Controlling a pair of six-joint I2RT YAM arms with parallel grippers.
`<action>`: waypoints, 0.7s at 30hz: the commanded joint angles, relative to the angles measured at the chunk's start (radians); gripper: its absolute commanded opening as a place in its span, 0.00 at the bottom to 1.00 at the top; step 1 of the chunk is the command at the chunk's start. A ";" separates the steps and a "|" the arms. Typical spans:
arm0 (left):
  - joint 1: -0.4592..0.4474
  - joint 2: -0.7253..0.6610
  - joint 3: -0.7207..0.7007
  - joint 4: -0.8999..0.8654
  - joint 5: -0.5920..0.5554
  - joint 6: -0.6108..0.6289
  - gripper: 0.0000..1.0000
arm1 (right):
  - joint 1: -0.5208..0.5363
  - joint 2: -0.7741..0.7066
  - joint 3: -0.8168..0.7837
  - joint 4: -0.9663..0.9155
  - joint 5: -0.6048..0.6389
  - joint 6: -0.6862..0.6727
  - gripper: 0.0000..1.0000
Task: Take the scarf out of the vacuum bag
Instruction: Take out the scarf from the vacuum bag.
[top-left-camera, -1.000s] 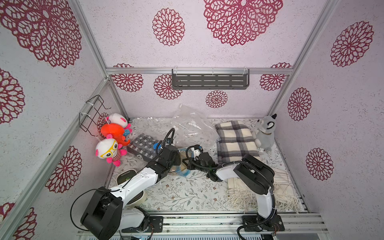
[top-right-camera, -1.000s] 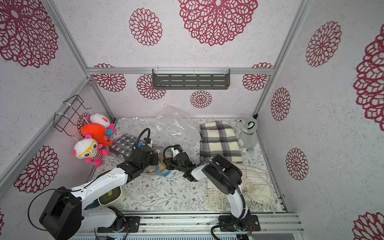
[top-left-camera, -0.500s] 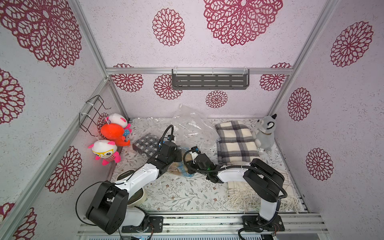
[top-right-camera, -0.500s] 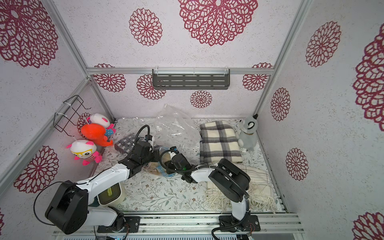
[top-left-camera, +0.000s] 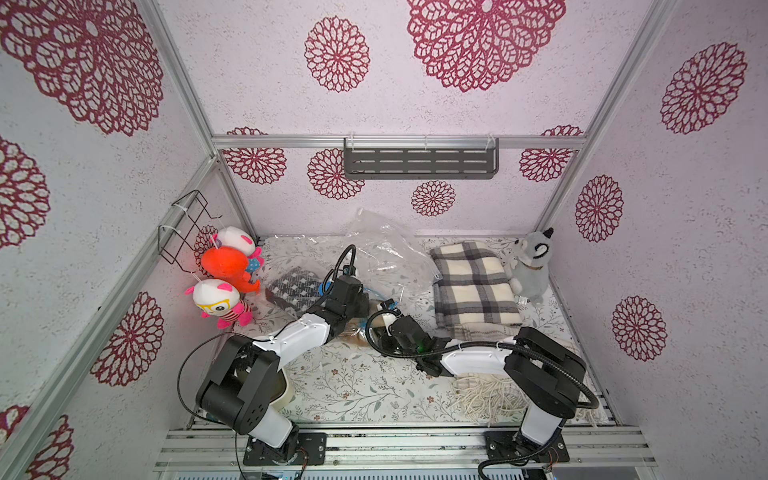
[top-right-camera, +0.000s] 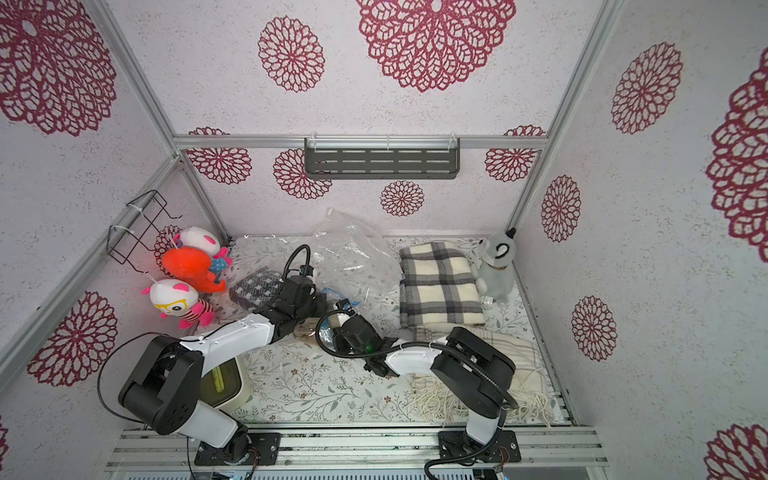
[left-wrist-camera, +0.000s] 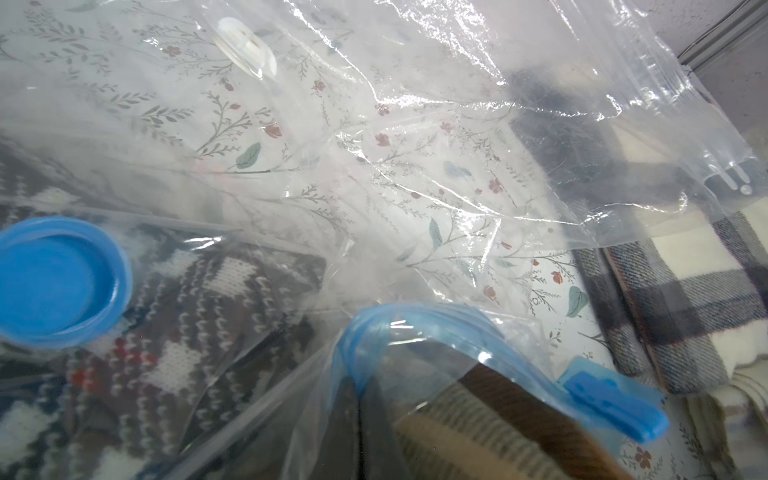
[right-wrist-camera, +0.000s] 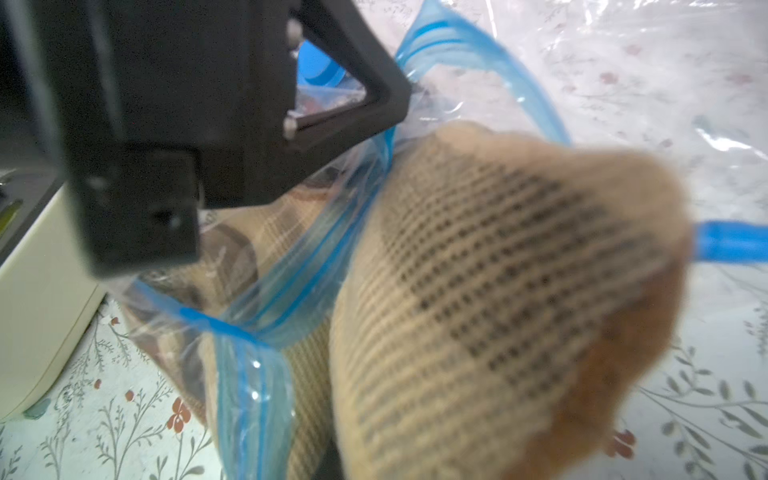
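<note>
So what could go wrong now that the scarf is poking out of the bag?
1. The scarf is bunched thick where it passes the blue zip rim of the vacuum bag, so it might snag and drag the whole bag along.
2. The left gripper pinches only that thin, slippery rim, so the plastic could slide out of it.
3. A second clear bag lies right against this one and may get tugged too.

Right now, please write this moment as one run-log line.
left hand: shut on vacuum bag | right hand: shut on scarf | scarf: partly out
</note>
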 joint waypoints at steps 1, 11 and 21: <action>0.026 -0.020 -0.037 0.017 -0.060 0.002 0.00 | -0.015 -0.110 -0.022 0.043 0.001 -0.032 0.00; -0.004 -0.167 -0.162 0.025 -0.013 -0.022 0.00 | -0.208 -0.143 -0.093 0.165 -0.290 0.094 0.00; -0.022 -0.082 -0.185 0.038 -0.126 0.002 0.00 | -0.279 -0.334 -0.249 0.201 -0.331 0.180 0.00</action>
